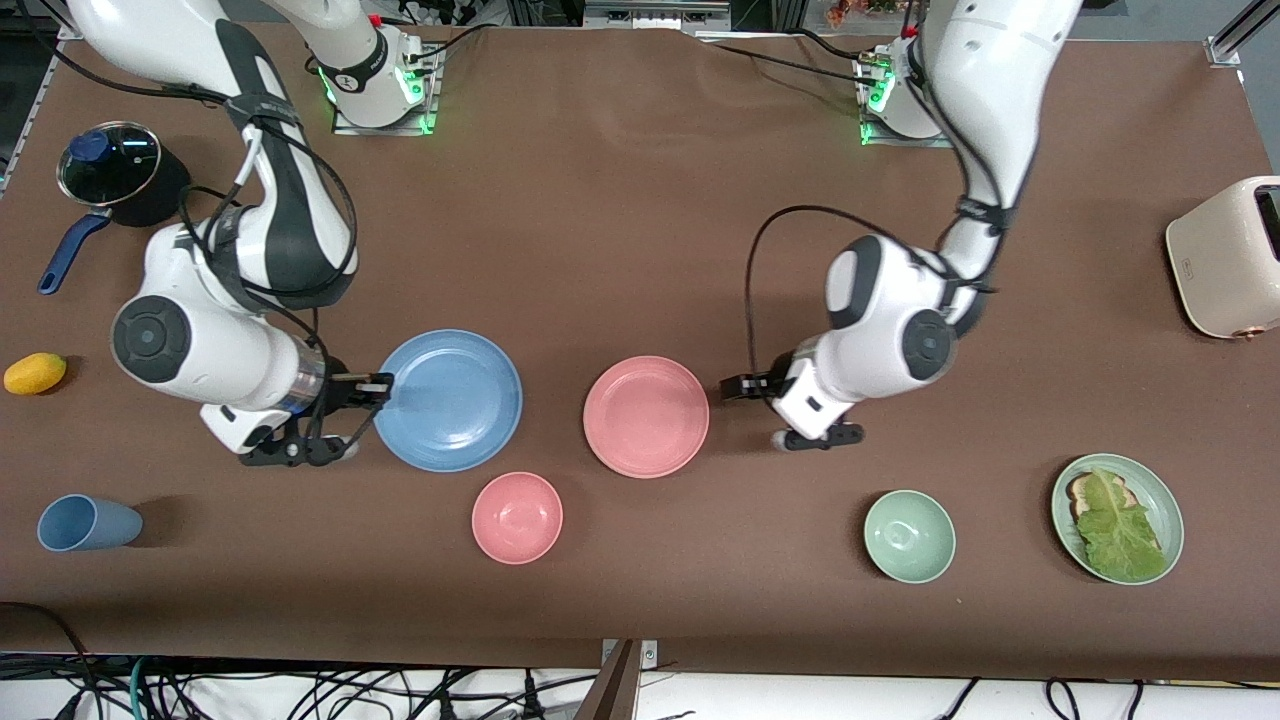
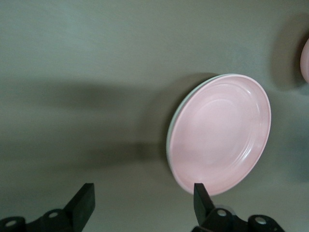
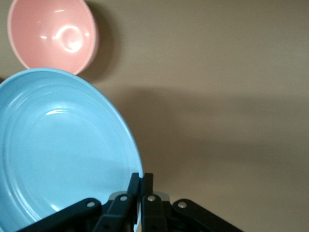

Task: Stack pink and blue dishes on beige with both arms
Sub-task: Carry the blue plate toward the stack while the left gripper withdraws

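A: Pink plate [image 1: 646, 416] sits mid-table. In the left wrist view a pale rim peeks out under it, so it looks already set on the beige plate [image 2: 173, 126]; in the front view the beige one is hidden. Blue plate [image 1: 449, 399] lies beside it toward the right arm's end, flat or just lifted, I can't tell.

B: Grippers?

A: Right gripper [image 1: 380, 384] is at the blue plate's rim, on the side away from the pink plate. The right wrist view shows its fingers pressed nearly together over the rim edge, pinching it. Left gripper [image 1: 733, 386] is spread, just beside the pink plate and apart from it, at the edge toward the left arm's end, holding nothing (moving away after letting go of the pink plate, I'd judge).

B: Step in hand?

A: Judged: lift the blue plate and carry it onto the pink. A rim pinch on one side will let the plate droop, so keep the grip firm, raise it clear of the pink rim, travel level, lower centred and release only once seated.

B: Hazards?

A: Pink bowl [image 1: 517, 517] sits near, closer to the front camera than both plates. The path between plates should miss it. The left gripper should keep clear.
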Controlling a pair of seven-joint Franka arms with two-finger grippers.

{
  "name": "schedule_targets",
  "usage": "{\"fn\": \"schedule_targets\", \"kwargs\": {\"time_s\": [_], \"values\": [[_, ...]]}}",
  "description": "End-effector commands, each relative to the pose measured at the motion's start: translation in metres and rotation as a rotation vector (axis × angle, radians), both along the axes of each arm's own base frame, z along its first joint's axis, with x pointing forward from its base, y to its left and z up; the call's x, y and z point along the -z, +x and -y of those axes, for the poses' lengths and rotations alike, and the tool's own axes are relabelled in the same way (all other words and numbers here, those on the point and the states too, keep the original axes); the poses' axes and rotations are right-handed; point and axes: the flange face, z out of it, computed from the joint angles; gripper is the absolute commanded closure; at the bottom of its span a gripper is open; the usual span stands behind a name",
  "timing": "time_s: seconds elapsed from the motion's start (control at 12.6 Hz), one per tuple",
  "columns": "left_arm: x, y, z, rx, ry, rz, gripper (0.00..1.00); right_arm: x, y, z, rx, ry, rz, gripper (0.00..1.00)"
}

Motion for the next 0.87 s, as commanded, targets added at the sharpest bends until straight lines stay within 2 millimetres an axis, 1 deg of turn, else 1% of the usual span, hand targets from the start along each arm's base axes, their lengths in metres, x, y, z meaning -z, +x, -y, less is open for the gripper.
{"fn": "schedule_targets", "kwargs": {"time_s": [0.0, 0.08, 0.24, 0.32, 0.4, 0.55, 0.71, 0.79], "values": [[-0.044, 0.008, -0.015, 0.114, 0.129, -0.023, 0.04, 0.002, 0.0, -0.036, 0.07, 0.021, -0.017, 1.0], [-0.054, 0.008, -0.019, 0.151, 0.179, -0.033, 0.02, 0.005, -0.003, -0.055, 0.097, 0.02, -0.007, 1.0], [-0.069, 0.016, -0.049, 0.188, 0.258, -0.044, 0.01, 0.015, -0.011, -0.102, 0.159, 0.026, 0.026, 1.0], [-0.076, 0.019, -0.066, 0.219, 0.257, -0.042, 0.01, 0.026, -0.016, -0.126, 0.196, 0.03, 0.042, 1.0], [-0.086, 0.023, -0.092, 0.221, 0.248, -0.042, 0.01, 0.037, -0.022, -0.149, 0.227, 0.036, 0.056, 1.0], [-0.091, 0.031, -0.158, 0.24, 0.222, -0.06, 0.01, 0.057, -0.032, -0.185, 0.285, 0.047, 0.079, 1.0], [-0.096, 0.036, -0.214, 0.247, 0.201, -0.047, 0.0, 0.073, -0.043, -0.211, 0.336, 0.053, 0.085, 1.0], [-0.099, 0.037, -0.235, 0.224, 0.206, -0.05, 0.0, 0.08, -0.046, -0.217, 0.344, 0.051, 0.082, 1.0]]}}
